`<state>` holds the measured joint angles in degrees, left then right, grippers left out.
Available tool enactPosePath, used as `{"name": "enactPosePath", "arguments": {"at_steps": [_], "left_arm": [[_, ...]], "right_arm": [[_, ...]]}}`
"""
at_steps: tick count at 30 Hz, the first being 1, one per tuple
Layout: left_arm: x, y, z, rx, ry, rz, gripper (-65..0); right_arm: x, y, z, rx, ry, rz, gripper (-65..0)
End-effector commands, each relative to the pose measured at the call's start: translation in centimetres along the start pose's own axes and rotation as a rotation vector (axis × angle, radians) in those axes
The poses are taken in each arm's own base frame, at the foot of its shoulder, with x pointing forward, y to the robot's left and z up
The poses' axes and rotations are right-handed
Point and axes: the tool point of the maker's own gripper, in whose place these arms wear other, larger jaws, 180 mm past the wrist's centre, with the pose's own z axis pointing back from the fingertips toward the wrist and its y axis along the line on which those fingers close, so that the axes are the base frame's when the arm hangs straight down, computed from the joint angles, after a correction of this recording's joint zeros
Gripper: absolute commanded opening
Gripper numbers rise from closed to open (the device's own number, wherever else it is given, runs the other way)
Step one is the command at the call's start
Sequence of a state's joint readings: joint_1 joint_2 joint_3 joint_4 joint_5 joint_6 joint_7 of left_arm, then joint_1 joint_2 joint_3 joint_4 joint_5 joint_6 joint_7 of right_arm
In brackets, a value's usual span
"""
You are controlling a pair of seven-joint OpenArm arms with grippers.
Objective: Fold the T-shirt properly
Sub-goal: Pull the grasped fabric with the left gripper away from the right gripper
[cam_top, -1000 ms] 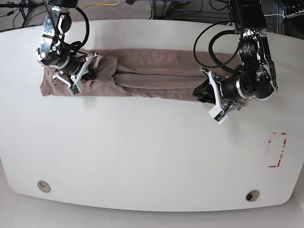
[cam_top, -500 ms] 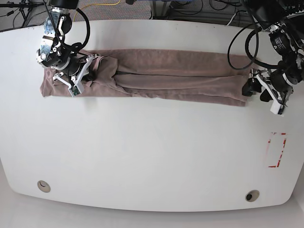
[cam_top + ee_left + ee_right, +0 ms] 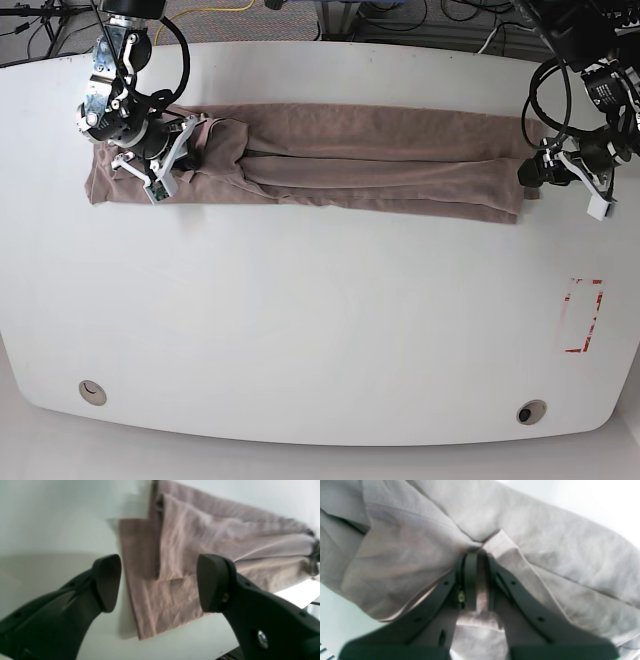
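White table (image 3: 300, 330) bears folded T-shirt (image 3: 350, 160), pinched by right gripper (image 3: 477, 585).

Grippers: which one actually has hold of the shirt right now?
The right gripper, shut on a pinch of the T-shirt; the left gripper stands open, clear of the cloth.

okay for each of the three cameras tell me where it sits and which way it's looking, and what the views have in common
Base: high above the table, looking down; both arms show, left gripper at this view's right, right gripper at its left.
Left wrist: behind the open left gripper, facing the T-shirt end.
Right wrist: behind the right gripper, shut on a fold of cloth.
Shared: all three show the T-shirt.
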<state>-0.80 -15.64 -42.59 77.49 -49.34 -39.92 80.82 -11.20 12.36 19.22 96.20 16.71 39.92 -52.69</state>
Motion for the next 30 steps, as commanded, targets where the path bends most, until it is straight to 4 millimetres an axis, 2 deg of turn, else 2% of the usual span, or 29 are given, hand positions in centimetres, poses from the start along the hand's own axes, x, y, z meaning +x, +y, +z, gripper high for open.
{"name": "enactPosePath", "arguments": {"at_steps": [1,6,12,18,26,30], "left_arm": [[1.4,0.5,0.8,0.006,-0.046,-0.011,-20.3],[1.1,0.4,0.5,-0.001,-0.037,-0.004,-20.3],[0.3,-0.5,-1.0,-0.036,0.014,-0.014,-20.3],[-0.9,-0.5,-1.9,-0.060,0.048,0.019,-20.3],[-1.0,-0.2,-1.6,-0.052,0.050,0.020,-20.4],[-0.5,0.6,-0.8,-0.031,0.047,0.007,-20.4]], "right_arm": [[0.7,-0.5,0.3,-0.014,-0.017,0.016,-59.8],[0.7,-0.5,0.4,-0.013,-0.017,0.013,-59.8],[0.7,-0.6,0.4,-0.014,-0.018,0.012,-59.8],[0.7,-0.6,0.4,-0.015,-0.018,0.011,-59.8],[0.7,-0.6,0.4,-0.016,-0.019,0.012,-59.8],[0.7,-0.6,0.4,-0.016,-0.019,0.012,-59.8]]}}
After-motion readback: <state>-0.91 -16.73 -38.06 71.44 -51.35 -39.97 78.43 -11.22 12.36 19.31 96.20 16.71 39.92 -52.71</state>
